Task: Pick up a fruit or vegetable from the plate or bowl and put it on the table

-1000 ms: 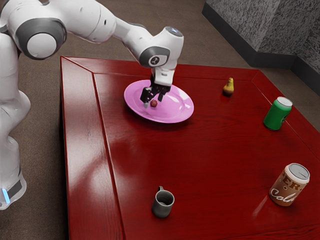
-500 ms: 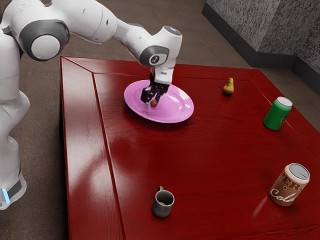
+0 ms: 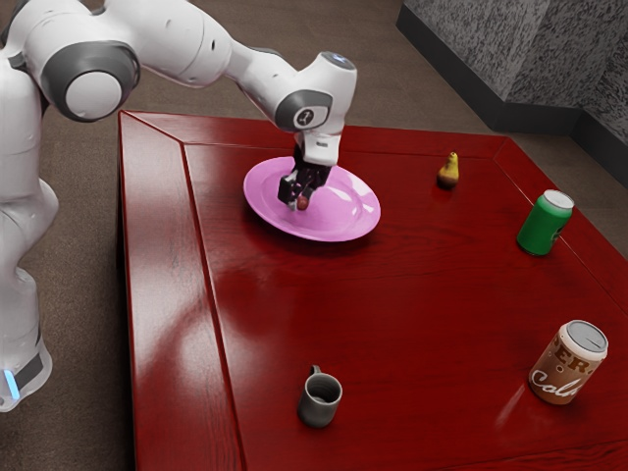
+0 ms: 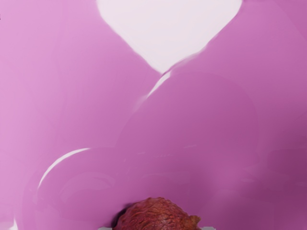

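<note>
Fingers (image 4: 105,228) have drawn inward since the earlier frame, and now they have it! One on each side, both up against the small, wrinkled red fruit (image 4: 157,216): that's a grasp, by the look of it. And what a change for the task, from lining up to taking hold. Out to the gripper (image 3: 297,204), low over the pink plate (image 3: 355,212), the fruit between its tips and down at the plate's surface; whether it has any lift, I can't tell. Up next should be a straight rise, high enough to clear that raised rim. Careful, though: a round thing like this could roll out of a shallow pinch. Beyond the plate, red table (image 3: 392,294), the goal, with the mug (image 3: 319,404), pear (image 3: 448,175), green can (image 3: 543,226) and brown can (image 3: 562,371) to steer around. Between plate and mug looks a sensible landing spot!
</note>
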`<control>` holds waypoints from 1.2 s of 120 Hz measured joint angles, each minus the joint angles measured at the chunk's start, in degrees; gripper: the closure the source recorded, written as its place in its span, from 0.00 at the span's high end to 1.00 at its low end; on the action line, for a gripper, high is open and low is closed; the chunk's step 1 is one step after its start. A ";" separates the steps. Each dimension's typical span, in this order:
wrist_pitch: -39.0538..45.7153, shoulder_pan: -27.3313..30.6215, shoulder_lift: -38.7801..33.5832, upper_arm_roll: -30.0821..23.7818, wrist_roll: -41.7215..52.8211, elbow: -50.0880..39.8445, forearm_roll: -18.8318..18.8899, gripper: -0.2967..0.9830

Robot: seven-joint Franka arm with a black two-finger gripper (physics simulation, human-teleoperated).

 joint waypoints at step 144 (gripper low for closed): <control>-3.54 -12.13 -0.67 -11.44 -1.93 8.68 1.40 0.50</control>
